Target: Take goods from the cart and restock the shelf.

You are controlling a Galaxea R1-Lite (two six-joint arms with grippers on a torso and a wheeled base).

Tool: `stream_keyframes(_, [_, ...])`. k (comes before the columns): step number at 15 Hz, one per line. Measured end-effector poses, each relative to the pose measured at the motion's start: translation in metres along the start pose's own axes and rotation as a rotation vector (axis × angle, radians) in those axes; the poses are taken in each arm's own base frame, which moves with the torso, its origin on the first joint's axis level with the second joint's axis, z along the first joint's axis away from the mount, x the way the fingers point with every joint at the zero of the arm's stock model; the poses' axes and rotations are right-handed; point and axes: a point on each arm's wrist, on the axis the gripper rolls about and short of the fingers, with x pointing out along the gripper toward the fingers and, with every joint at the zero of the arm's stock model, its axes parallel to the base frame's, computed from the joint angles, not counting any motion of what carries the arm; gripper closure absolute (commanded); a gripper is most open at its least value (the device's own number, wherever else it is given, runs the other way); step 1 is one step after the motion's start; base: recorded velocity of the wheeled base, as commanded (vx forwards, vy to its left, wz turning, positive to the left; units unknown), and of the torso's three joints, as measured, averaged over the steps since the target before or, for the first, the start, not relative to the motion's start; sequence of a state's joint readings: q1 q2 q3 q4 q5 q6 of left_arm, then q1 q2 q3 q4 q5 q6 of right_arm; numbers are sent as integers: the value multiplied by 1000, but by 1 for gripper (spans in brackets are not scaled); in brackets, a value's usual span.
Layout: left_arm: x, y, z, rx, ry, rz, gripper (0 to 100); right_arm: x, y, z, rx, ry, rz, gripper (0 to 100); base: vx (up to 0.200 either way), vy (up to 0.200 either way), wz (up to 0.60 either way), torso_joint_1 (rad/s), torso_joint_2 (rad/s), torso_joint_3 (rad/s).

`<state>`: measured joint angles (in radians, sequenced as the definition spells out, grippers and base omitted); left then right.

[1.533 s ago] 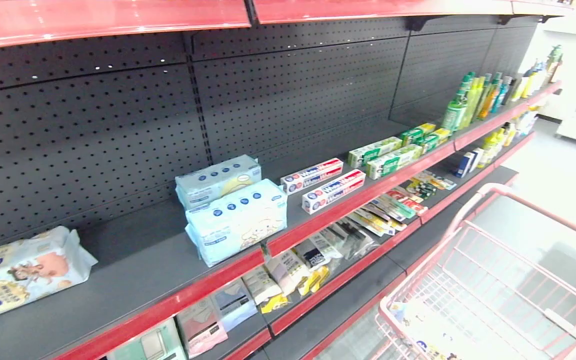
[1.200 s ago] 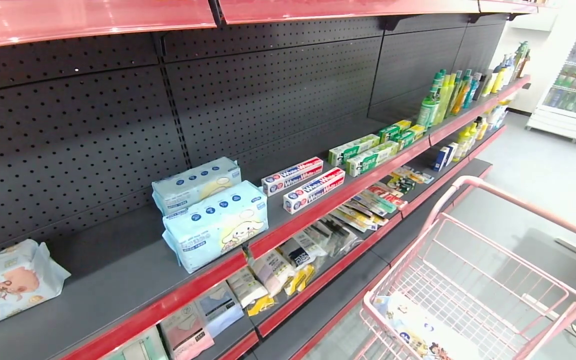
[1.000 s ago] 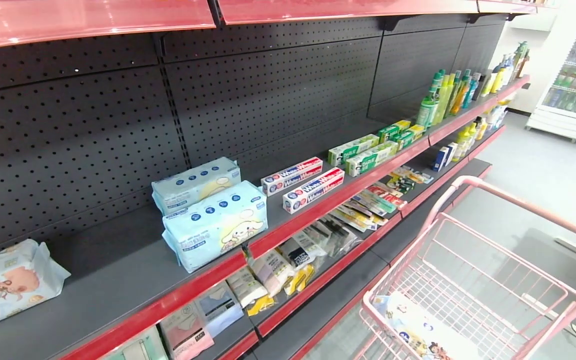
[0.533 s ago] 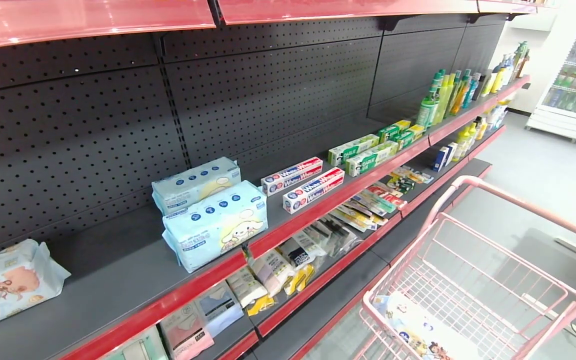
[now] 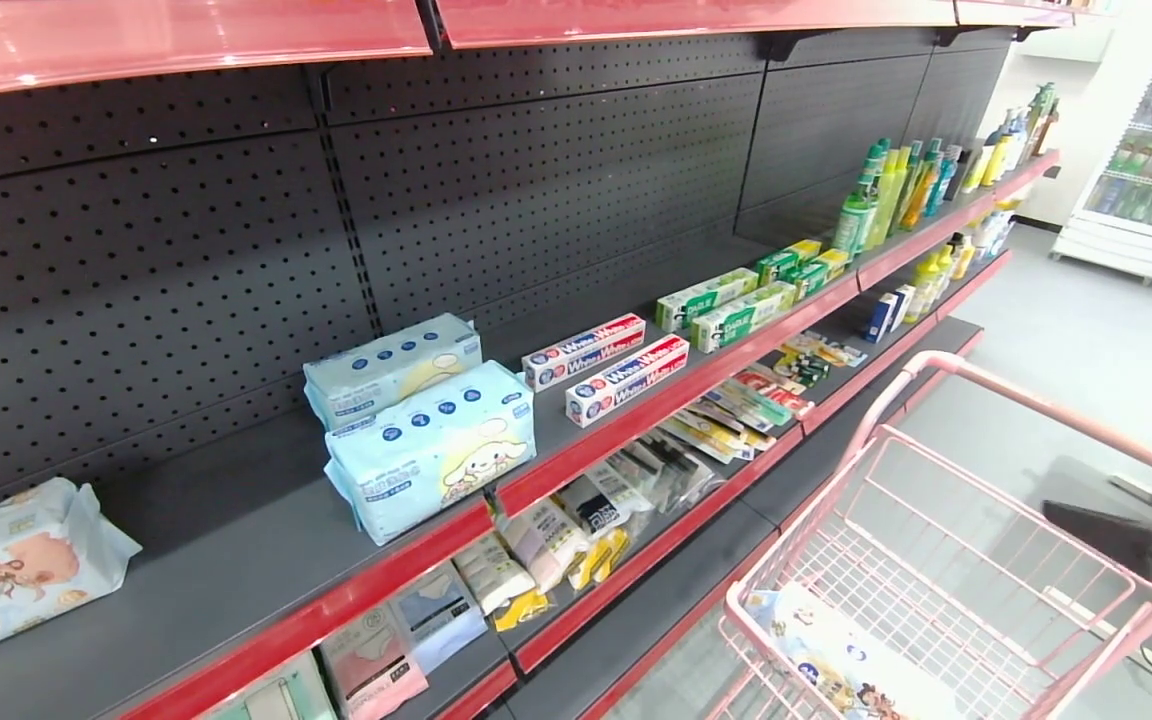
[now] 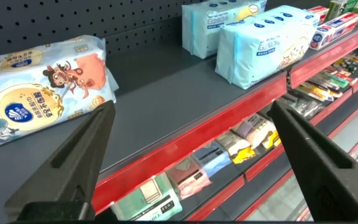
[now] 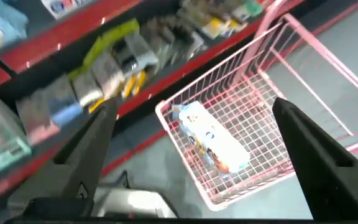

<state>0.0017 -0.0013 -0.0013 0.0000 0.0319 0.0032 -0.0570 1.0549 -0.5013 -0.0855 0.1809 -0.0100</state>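
Right pincer (image 7: 192, 107) — open — has newly come over the cart (image 5: 1036, 408); left pincer (image 6: 191, 107) open too.

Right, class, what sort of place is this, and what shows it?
Probably a shop aisle: a long shelf holding toothpaste boxes, a pink cart beside it, and a drinks fridge further off.

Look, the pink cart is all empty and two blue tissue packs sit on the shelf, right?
Not quite. The pink cart is not empty: one cartoon-printed pack lies in its basket, as the right wrist view shows. The rest is right: two blue tissue packs sit on the shelf.
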Motion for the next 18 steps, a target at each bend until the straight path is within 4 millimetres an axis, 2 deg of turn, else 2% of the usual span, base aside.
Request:
stream_keyframes(2, [0,0,0,0,0,0,0,59,-12,1,-126,137,105,0,0,0,0,0,0,0])
stream_keyframes(3, [0,0,0,0,0,0,0,88,-20,-9,-263,199,204,0,0,0,0,0,0,0])
stream_keyframes(4, [0,0,0,0,1,0,0,110,-28,-21,-375,239,289,0,0,0,0,0,0,0])
stream_keyframes(7, [0,0,0,0,0,0,0,154,-46,-68,-511,352,476,0,0,0,0,0,0,0])
stream_keyframes(9, [0,0,0,0,0,0,0,167,-54,-88,-514,406,522,0,0,0,0,0,0,0])
stream_keyframes(11, [0,0,0,0,0,0,0,172,-56,-100,-490,448,539,0,0,0,0,0,0,0])
stream_keyframes(18, [0,0,0,0,0,0,0,180,-62,-110,-465,472,540,0,0,0,0,-70,158,79])
